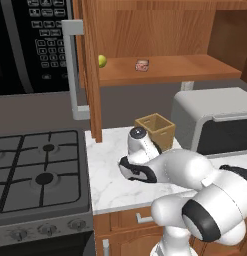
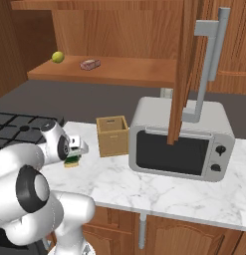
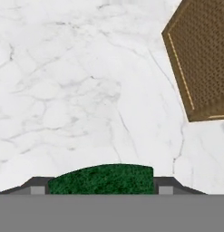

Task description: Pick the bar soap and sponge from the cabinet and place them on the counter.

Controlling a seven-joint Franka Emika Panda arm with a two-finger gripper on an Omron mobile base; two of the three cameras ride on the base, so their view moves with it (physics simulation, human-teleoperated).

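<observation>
You've got the sponge [image 3: 101,179] sitting right between the jaws at the bottom centre of the hand view, its dark green top filling the gap from one fingertip to the other. The jaws are clamped on it, spread wide to match its width. Look at the right base view: the gripper [image 2: 74,152] hangs low at the middle left of the frame, and the sponge [image 2: 71,161] peeks out beneath it, green over yellow, at or just above the white marble worktop [image 2: 144,187]; whether it touches the marble you can't tell. In the left base view the arm's wrist covers the gripper, lower centre of the frame, over the worktop [image 1: 107,170].

The bar soap [image 1: 142,65] lies on the shelf of the open cabinet [image 1: 160,30], upper centre of the frame, with a yellow-green round fruit [image 1: 102,61] well to its left on the same shelf. In the hand view, an open wooden box [image 3: 202,59] fills the upper right corner, and it stands on the worktop near the gripper, beside a grey microwave [image 2: 182,142].
</observation>
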